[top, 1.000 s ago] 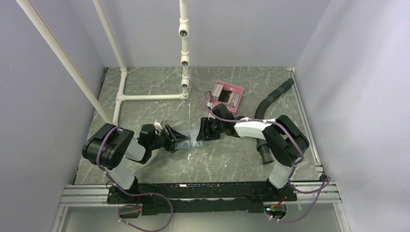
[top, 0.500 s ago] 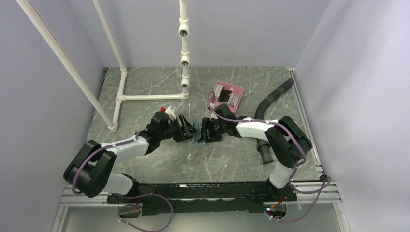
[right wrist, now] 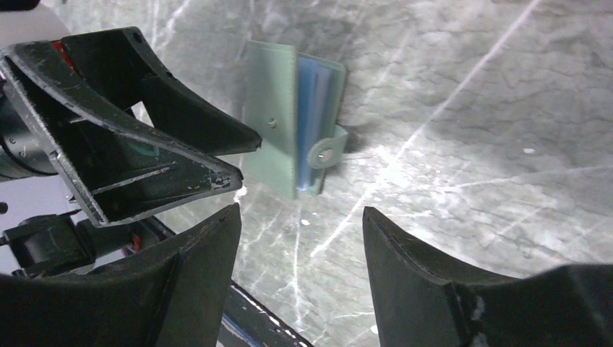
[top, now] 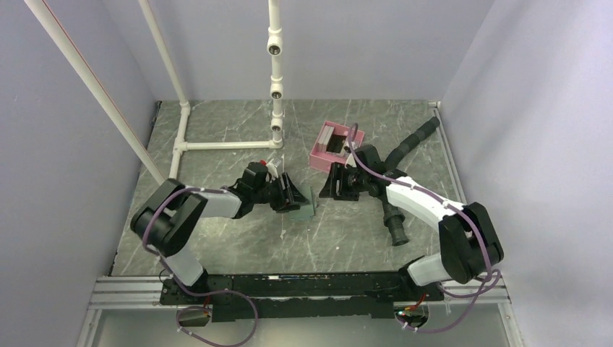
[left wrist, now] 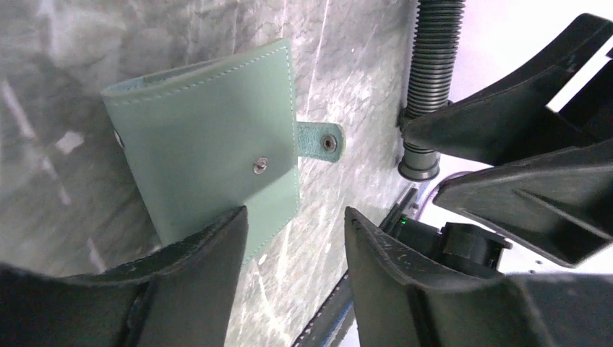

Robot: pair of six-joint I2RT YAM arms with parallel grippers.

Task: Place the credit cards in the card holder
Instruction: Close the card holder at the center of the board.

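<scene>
We see the left end effector [left wrist: 296, 224] and right end effector [right wrist: 300, 217] wide, empty; unpinned, the card holder [left wrist: 209, 152] may skid.

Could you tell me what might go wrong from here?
The left gripper and right gripper both hang open, close on either side of the card holder, so they could collide. The holder is folded nearly shut with its snap tab undone; a one-sided nudge may slide it rather than open it.

SURFACE: grey marbled table [top: 238, 242] | CENTRE: card holder [top: 306, 210] — folded, snap tab unfastened | FAR: pink tray [top: 319, 157] | RIGHT: black corrugated hose [top: 395, 225] | FAR LEFT: white pipe frame [top: 224, 145] — base on table
</scene>
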